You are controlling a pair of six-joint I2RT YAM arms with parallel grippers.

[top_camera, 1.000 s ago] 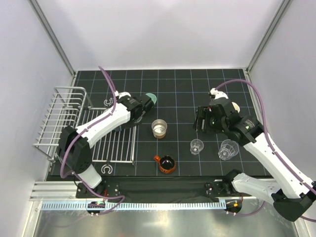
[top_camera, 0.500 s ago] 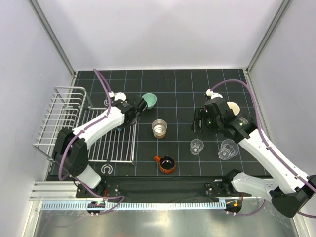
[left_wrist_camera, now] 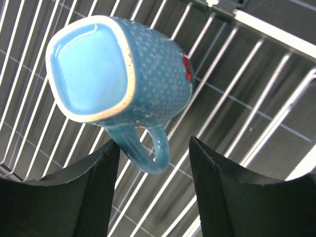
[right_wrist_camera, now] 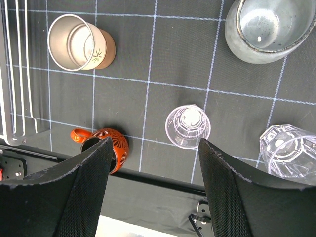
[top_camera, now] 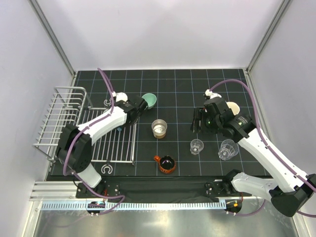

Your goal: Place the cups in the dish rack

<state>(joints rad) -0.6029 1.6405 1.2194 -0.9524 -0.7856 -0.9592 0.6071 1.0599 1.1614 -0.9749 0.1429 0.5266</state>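
1. Checking the blue mug [left_wrist_camera: 118, 74] first: it lies on its side on the flat slatted part of the dish rack [left_wrist_camera: 247, 98], close to that part's far right corner. Its base is tipped upward and its handle points back at my left gripper [left_wrist_camera: 154, 148].
2. That gripper straddles the handle with the jaws apart and nothing clamped. One side sits just beside the handle, and I cannot tell whether it touches.
3. My worry here is that a mug on its side on wire slats rolls easily. A nudge on the handle, or a snag as I pull away, could turn it or drag it over the nearby rack edge.
4. The mint green cup [top_camera: 149, 100] stands on the table [top_camera: 177, 84] just beyond that same corner, near my left wrist. A careless swing outward would knock it.
5. My right gripper [right_wrist_camera: 155, 143] hangs spread wide and empty over the right half of the table, with the small clear cup [right_wrist_camera: 187, 126] just beside its gap.
6. Around it, all apart from one another, are the larger clear cup [right_wrist_camera: 291, 150], the grey cup [right_wrist_camera: 269, 29], the steel cup [right_wrist_camera: 79, 42] and the orange mug [right_wrist_camera: 101, 145] by the near edge.
7. I judge the clear cups light and slick. An off-centre pinch could tip one or shoot it into its neighbour.
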